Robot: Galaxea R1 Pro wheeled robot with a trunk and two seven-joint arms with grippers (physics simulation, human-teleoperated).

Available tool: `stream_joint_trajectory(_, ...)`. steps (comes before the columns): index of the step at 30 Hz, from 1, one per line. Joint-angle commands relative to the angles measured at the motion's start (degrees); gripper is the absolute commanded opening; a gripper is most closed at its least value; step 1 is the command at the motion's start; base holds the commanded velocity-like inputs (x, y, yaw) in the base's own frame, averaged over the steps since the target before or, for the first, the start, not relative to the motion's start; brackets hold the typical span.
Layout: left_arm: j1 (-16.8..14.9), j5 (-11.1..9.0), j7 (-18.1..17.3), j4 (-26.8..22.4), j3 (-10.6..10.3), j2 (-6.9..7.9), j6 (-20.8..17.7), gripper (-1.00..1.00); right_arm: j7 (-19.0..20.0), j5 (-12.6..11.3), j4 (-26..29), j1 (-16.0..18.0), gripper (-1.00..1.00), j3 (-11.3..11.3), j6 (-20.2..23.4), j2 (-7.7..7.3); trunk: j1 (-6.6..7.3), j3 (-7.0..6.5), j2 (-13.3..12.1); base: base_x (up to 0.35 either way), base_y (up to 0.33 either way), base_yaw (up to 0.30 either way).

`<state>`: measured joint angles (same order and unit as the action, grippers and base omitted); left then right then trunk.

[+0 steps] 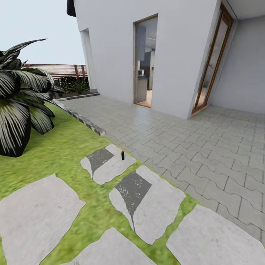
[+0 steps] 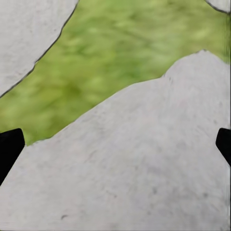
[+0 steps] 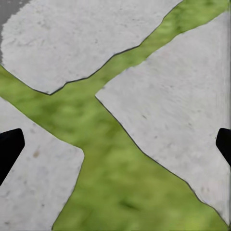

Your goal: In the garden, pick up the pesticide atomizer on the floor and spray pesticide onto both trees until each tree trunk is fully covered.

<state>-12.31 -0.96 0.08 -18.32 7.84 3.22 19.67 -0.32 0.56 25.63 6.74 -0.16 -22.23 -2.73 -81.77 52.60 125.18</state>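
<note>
We see a small dark bottle-shaped pesticide atomizer with an orange band (image 1: 123, 155) standing upright on a whitish stone slab (image 1: 110, 167) in the green grass floor (image 1: 66, 147), beside grey block paving (image 1: 191, 147). Our left gripper (image 2: 115, 144) and right gripper (image 3: 115, 144) both hang spread wide, holding nothing, over slabs and grass.

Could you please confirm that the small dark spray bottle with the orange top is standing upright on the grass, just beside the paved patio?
Not quite: the spray bottle is not on the grass. The head view shows it standing upright on a pale stone slab, near that slab's edge. The rest holds: it is small and dark with an orange top, just beside the paved patio.
</note>
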Motion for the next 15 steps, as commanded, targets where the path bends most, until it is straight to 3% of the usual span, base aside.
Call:
stream_joint_trajectory(1,-0.02,-0.09,0.01,0.04,0.05,0.0,0.19,1.0,-0.03,0.06,-0.05,0.03,1.0,-0.01,-0.18,0.0,-0.02,0.05,0.02,0.29,-0.206,0.0)
stream_joint_trajectory(15,0.0,-0.09,0.01,0.04,0.02,-0.01,0.19,1.0,-0.03,0.06,-0.05,0.03,1.0,0.07,-0.16,0.0,-0.02,0.05,0.02,0.29,-0.206,0.0)
